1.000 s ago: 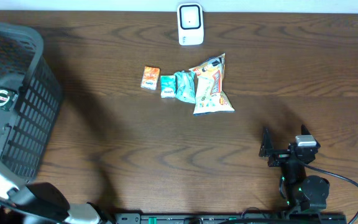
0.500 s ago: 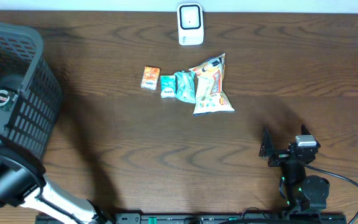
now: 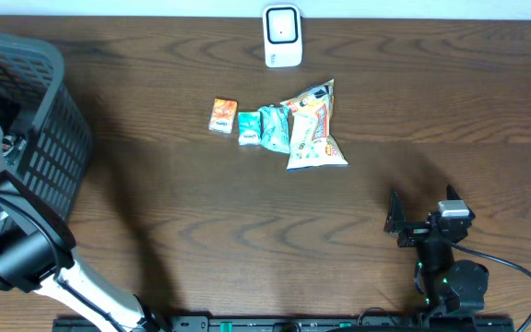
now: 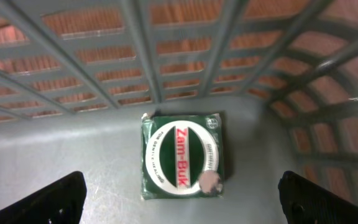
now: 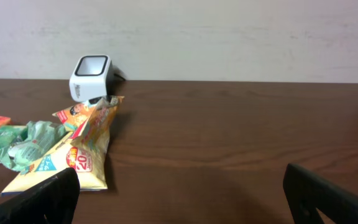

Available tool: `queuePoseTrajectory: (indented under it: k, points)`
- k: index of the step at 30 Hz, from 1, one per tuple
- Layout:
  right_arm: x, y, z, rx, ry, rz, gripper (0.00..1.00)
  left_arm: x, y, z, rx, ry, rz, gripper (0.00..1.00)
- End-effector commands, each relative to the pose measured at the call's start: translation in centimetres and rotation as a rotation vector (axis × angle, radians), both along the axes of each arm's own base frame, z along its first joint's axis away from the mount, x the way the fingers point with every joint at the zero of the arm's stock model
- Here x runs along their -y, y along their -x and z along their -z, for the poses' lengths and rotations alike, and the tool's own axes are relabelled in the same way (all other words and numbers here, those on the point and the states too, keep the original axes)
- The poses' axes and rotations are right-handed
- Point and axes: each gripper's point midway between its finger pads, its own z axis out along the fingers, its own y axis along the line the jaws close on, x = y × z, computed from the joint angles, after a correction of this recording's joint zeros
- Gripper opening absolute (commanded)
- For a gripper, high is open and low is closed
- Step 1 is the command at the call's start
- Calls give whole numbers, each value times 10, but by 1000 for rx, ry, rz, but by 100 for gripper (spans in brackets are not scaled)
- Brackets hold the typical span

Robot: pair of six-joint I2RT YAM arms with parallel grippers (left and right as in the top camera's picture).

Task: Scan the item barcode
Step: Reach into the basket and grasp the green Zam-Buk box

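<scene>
A green Zam-Buk box [image 4: 182, 155] lies flat on the grey basket floor [image 4: 73, 155], label up. My left gripper [image 4: 182, 198] hangs open just above it, one black finger [image 4: 58, 196] on each side and neither touching it. In the overhead view my left arm [image 3: 12, 244] reaches into the basket [image 3: 49, 148], hiding the box. The white scanner [image 3: 283, 35] stands at the table's far edge, also the white scanner [image 5: 91, 76] in the right wrist view. My right gripper [image 3: 395, 214] rests open and holds nothing, well above the wood at the near right, seen as the right gripper [image 5: 182, 199].
Below the scanner lie an orange packet [image 3: 223, 115], two teal packets [image 3: 249, 127] and a yellow snack bag [image 3: 313, 129]. The snack bag [image 5: 82, 152] lies well beyond my right gripper and to its left. The dark basket fills the left edge.
The left arm has swung further over the basket, and the box's round label, seen from overhead before, is now covered. The right arm has not moved.
</scene>
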Motion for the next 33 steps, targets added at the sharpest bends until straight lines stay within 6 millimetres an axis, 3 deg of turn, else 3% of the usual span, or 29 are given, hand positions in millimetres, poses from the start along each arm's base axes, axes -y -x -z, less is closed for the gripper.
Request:
queuePoseTrajectory:
  k: [1, 9, 17, 22, 24, 27, 29, 30, 31, 33]
  points:
    - [1, 0, 0, 0, -11, 5, 99, -8, 7, 21, 3, -47, -40, 98]
    - [1, 0, 0, 0, -11, 5, 99, -12, 0, 44, 40, -72, -41, 97]
    - [1, 0, 0, 0, -11, 5, 99, -12, 4, 91, -28, -33, -47, 98]
    - [1, 0, 0, 0, -11, 5, 99, -15, 4, 91, -29, -48, -47, 99]
    - [1, 0, 0, 0, -11, 5, 99, -16, 3, 90, -43, -58, -23, 92]
    - [1, 0, 0, 0, -11, 5, 99, -16, 2, 89, -52, -64, -7, 70]
    - [1, 0, 0, 0, -11, 5, 99, -16, 3, 90, -65, -68, 11, 67]
    - [1, 0, 0, 0, -11, 5, 99, -15, 3, 89, -73, -70, 23, 61]
    - [1, 0, 0, 0, -11, 5, 99, -14, 4, 88, -78, -68, 24, 45]
    - [1, 0, 0, 0, -11, 5, 99, -14, 5, 83, -76, -69, 24, 34]
